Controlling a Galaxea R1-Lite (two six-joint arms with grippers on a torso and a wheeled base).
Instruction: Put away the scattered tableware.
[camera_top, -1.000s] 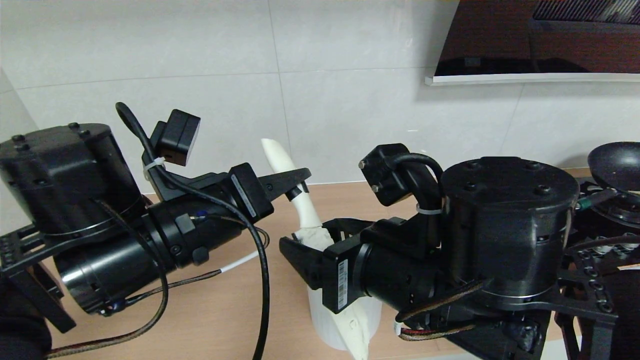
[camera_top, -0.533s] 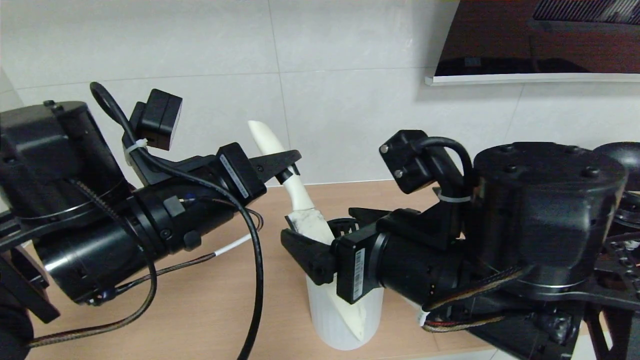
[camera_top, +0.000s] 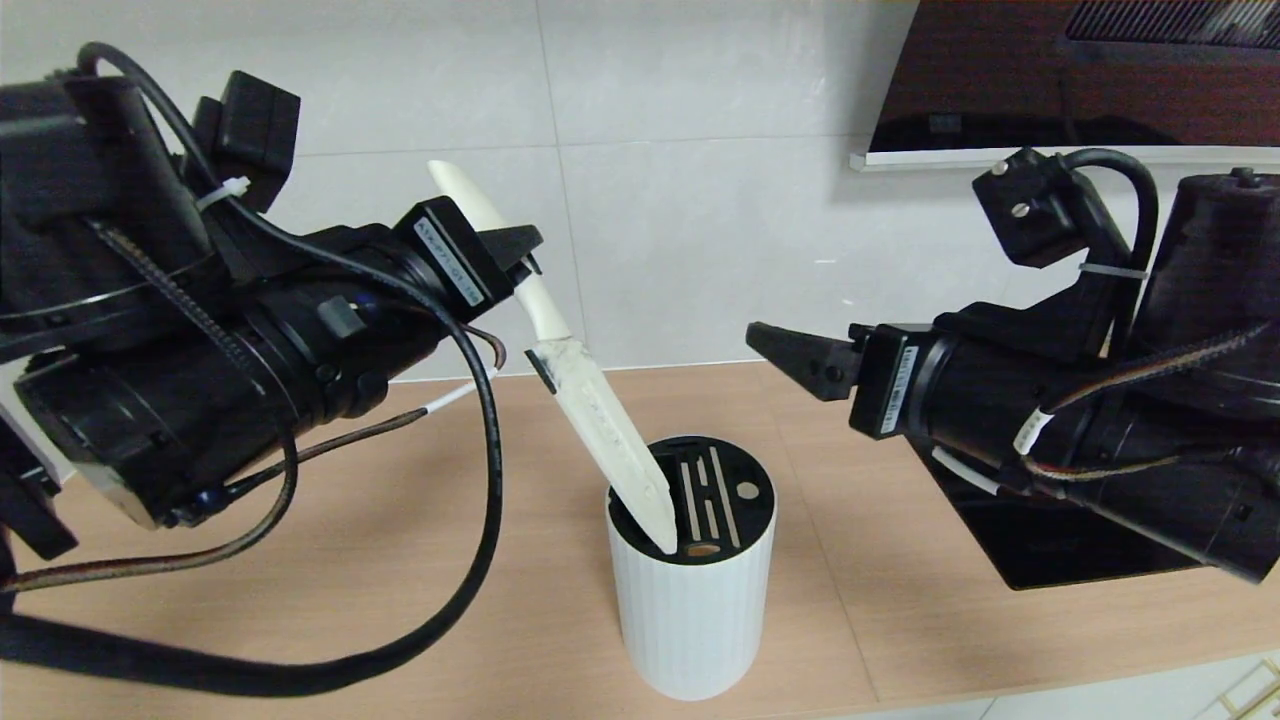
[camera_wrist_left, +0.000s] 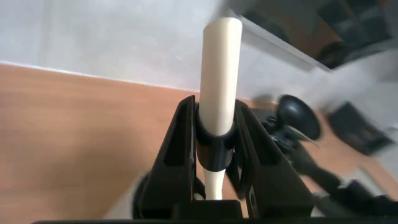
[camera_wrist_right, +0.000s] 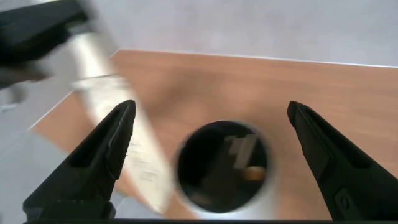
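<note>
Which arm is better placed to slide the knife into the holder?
Left. The left gripper is shut on the white knife, its tip at the knife holder; the right gripper is open, farther off.

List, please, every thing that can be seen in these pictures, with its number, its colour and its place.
countertop: 1, light wood, along the wall
knife holder: 1, white ribbed cylinder with black slotted top, standing on the countertop
knife: 1, cream-white, tilted, its tip at the knife holder's black top
cooktop: 1, black, on the countertop at the robot's right
range hood: 1, dark, on the wall, upper right
wall: 1, white tiles, behind the countertop
left gripper: 1, black, shut on the knife's handle
right gripper: 1, black, open, above the countertop, right of the knife holder
</note>
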